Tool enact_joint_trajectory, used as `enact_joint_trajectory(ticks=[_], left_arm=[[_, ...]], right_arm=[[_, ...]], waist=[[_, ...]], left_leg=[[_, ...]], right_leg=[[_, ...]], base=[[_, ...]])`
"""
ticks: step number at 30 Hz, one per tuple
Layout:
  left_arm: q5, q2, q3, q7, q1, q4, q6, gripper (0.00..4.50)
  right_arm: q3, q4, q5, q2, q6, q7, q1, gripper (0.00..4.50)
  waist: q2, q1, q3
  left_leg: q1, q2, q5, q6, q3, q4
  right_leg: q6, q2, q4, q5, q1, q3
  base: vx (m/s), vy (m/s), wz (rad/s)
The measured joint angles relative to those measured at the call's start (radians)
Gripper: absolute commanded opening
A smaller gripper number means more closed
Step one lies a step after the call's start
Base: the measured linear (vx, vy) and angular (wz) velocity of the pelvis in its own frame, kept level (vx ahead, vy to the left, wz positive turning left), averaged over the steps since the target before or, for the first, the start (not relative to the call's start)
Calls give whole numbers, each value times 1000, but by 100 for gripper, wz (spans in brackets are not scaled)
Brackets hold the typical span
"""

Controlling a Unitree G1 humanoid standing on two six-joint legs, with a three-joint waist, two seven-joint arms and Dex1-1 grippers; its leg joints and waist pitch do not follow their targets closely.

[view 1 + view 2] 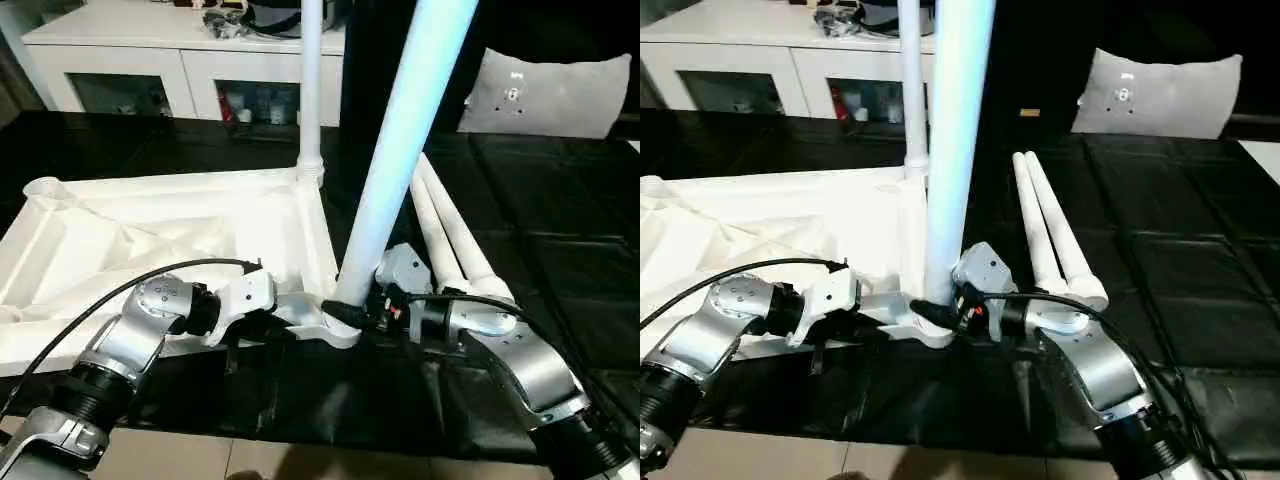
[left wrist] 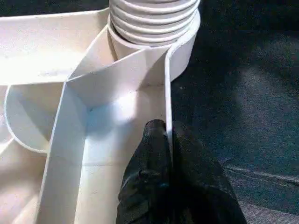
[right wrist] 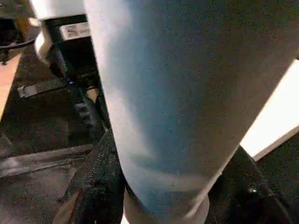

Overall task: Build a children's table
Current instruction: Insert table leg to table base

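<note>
My left gripper (image 2: 167, 140) is pinching the thin side wall of the upside-down table top (image 1: 150, 230), right by the near corner socket (image 2: 184, 46). My right gripper (image 1: 355, 312) is clamping the bottom of a leg (image 1: 400, 150) standing in that socket. Another leg (image 1: 311, 90) is standing in the far corner, and two spare legs (image 1: 450, 245) are lying on the black mat (image 1: 560, 230) just beside.

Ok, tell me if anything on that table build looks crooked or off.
The leg gripped by the right gripper at the near corner socket leans toward the robot's right. The far corner leg stands straight, so the near one looks askew and not fully seated. The left gripper pinches the tabletop's rim.
</note>
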State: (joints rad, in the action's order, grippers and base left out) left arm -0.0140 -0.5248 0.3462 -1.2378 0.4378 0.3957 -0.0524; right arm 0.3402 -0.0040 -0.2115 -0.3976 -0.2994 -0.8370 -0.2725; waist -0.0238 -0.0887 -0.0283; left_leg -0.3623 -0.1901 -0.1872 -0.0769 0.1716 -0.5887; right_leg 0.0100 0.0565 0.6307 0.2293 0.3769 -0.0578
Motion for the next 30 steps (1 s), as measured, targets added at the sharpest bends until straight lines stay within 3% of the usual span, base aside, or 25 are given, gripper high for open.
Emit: enact_joint_trajectory(ticks=[4,12,19,24,27,30], left_arm=[[-2,9,8,-40,38,56,13,0],[11,22,51,-114,150,194,80,0],[12,0,51,-133,159,199,87,0],[9,-43,11,-120,102,125,54,0],[9,-71,-39,-61,13,-6,-13,0],[9,-82,-84,21,-86,-161,-114,0]], right_arm=[[3,-14,0,-11,-7,-18,3,190],[3,-104,-10,-34,-79,-19,27,190],[3,-101,5,19,-83,6,33,190],[4,-60,15,86,-81,60,22,190],[10,-28,23,126,-80,96,3,190],[8,-3,30,157,-78,132,-11,190]], waist=[[1,-4,-2],[2,-1,-8],[9,7,-11],[18,41,-17],[26,61,-20],[28,76,-20]], left_leg=[[9,0,-1,1,0,3],[7,1,-4,5,1,7],[12,1,-4,6,3,17],[14,1,-3,4,3,21],[13,1,-2,3,4,23],[14,0,-2,3,3,23]], right_leg=[[1,0,-1,3,-7,0],[1,0,-12,3,-11,-1],[2,0,-19,3,-11,-1],[0,-1,-19,4,-11,-1],[2,-1,-19,3,-10,-1],[2,-1,-20,3,-8,-2]], base=[[0,0,0],[0,0,0],[0,0,0],[0,0,0],[0,0,0],[0,0,0]])
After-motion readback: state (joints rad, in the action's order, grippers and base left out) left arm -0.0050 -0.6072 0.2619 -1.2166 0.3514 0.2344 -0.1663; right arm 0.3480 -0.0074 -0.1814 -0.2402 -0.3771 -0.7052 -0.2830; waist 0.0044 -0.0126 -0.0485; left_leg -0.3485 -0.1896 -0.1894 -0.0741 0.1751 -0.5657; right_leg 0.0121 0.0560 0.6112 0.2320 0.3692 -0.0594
